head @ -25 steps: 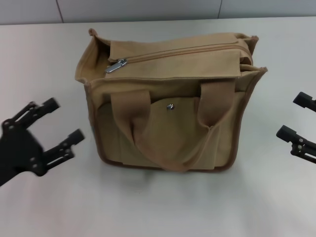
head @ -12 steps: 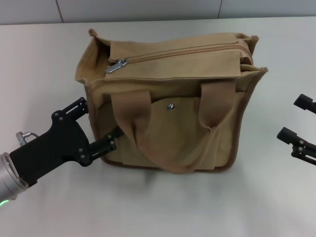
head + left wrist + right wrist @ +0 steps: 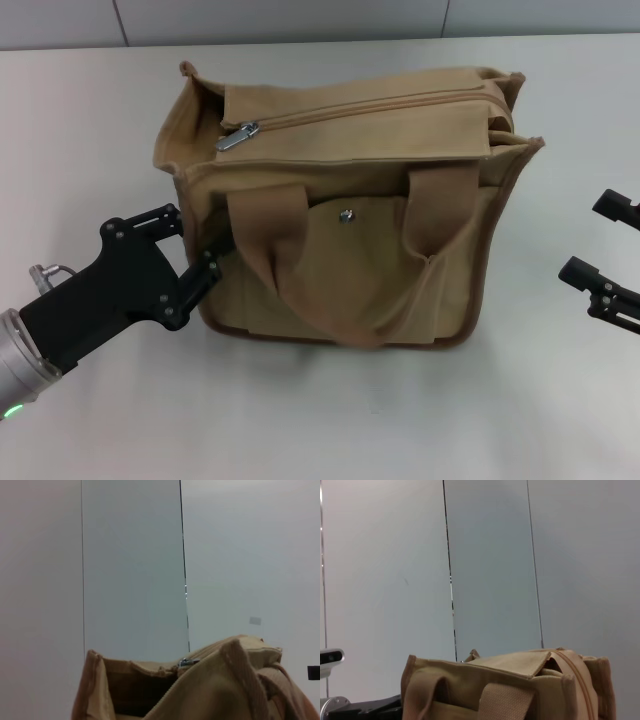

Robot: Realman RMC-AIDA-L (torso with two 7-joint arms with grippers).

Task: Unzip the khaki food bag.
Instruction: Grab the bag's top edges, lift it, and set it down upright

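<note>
The khaki food bag [image 3: 345, 205] stands upright in the middle of the pale table [image 3: 80, 110], its front pocket facing the robot, and nothing else lies on the surface around it. Its top zipper [image 3: 370, 107] is closed along most of its length, but a little of the dark inside shows at the left end, and the silver zipper pull [image 3: 236, 135] sits at the bag's left end. One loop handle droops down over the front pocket, its two ends on either side of the metal snap [image 3: 346, 214]. The left gripper [image 3: 190, 245] is up against the bag's lower left corner with its fingers spread; one fingertip touches or nearly touches the fabric beside the left side of the handle, the other is just beside the bag's left edge. The right gripper [image 3: 592, 236] hovers well apart from the bag at the right edge of the head view, fingers spread, holding nothing.
</note>
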